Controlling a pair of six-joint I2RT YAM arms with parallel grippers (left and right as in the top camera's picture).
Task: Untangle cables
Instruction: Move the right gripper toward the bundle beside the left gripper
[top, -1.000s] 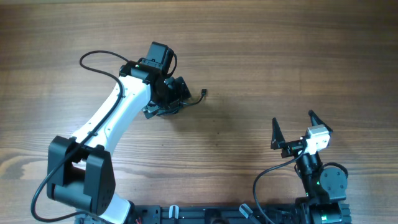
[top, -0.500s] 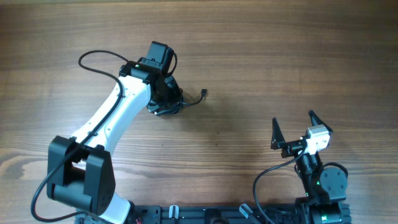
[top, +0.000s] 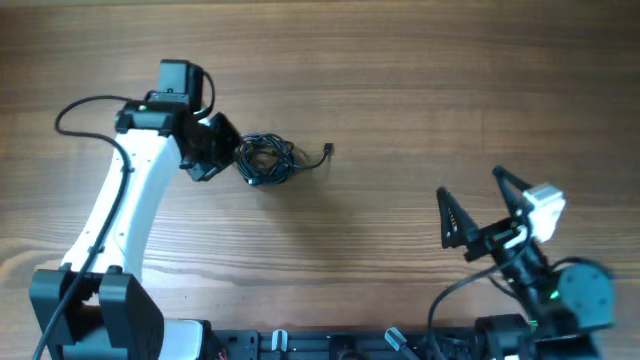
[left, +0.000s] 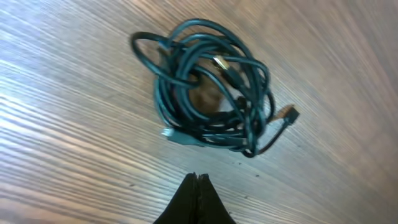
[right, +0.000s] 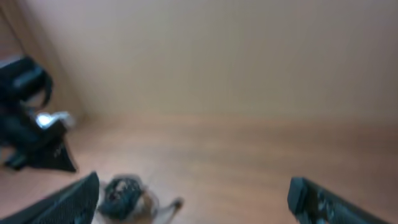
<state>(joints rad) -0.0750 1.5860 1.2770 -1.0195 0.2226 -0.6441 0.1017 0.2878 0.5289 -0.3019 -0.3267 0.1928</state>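
Two grippers showed on my feeds. My left gripper (top: 225, 150) was pinched closed on nothing, its tips just beside the cables (top: 265, 160). They lay as a tight coil left of centre, nearer the counter's (top: 420, 80) far edge. One plug end (top: 328, 150) trailed toward the right edge, so the bundle ran left-right. My right gripper (top: 478, 205) stood spread wide by the near-right corner.

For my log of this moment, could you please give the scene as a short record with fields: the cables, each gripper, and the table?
cables: one tight black tangle lying on the table, not yet untangled
plug: small, sticks out on a loose end at the tangle's right in the overhead view
left gripper: shut, empty, beside the cables, apart from them
right gripper: open, empty, well away from the cables
table: wood grain surface
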